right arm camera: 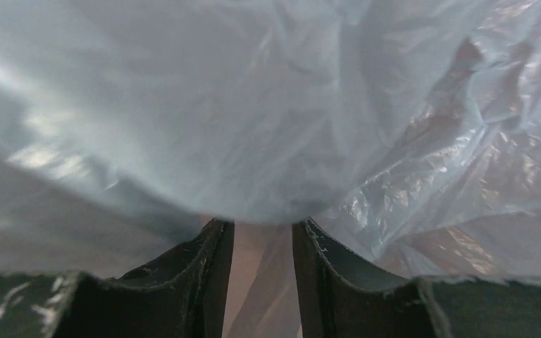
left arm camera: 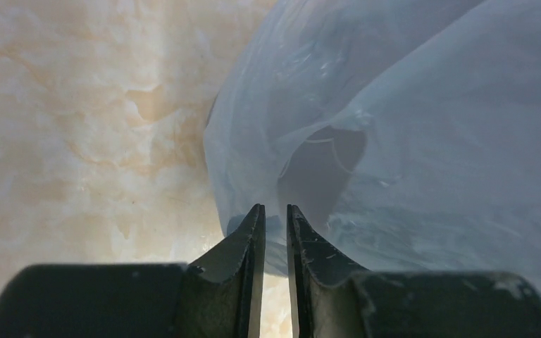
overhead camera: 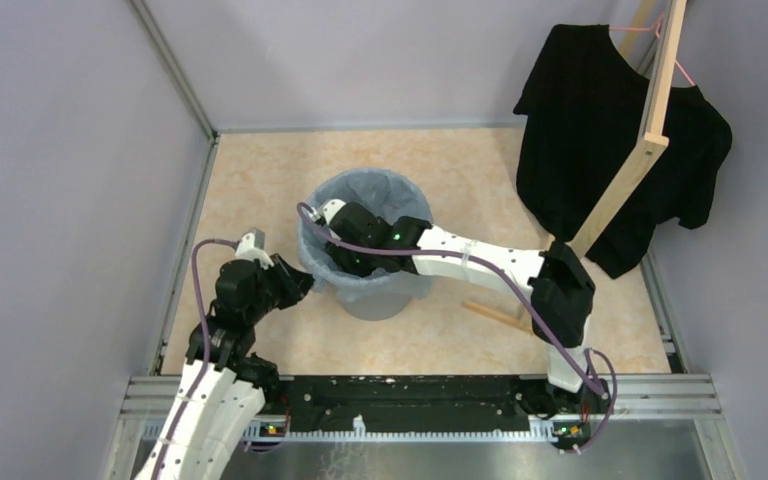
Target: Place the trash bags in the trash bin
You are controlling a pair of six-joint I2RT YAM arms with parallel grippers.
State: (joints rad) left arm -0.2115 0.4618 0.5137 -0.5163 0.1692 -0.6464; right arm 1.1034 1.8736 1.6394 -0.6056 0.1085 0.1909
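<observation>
Crinkly, translucent pale-blue trash bags (overhead camera: 378, 192) — lining the grey trash bin (overhead camera: 380, 303).

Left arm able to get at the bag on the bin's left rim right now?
Probably yes: the left tool sits right at the bag over the bin rim, nothing between; the right tool is inside the bin.

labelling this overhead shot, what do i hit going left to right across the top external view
left tool → trash bin with the trash bag in it → black t-shirt
</observation>
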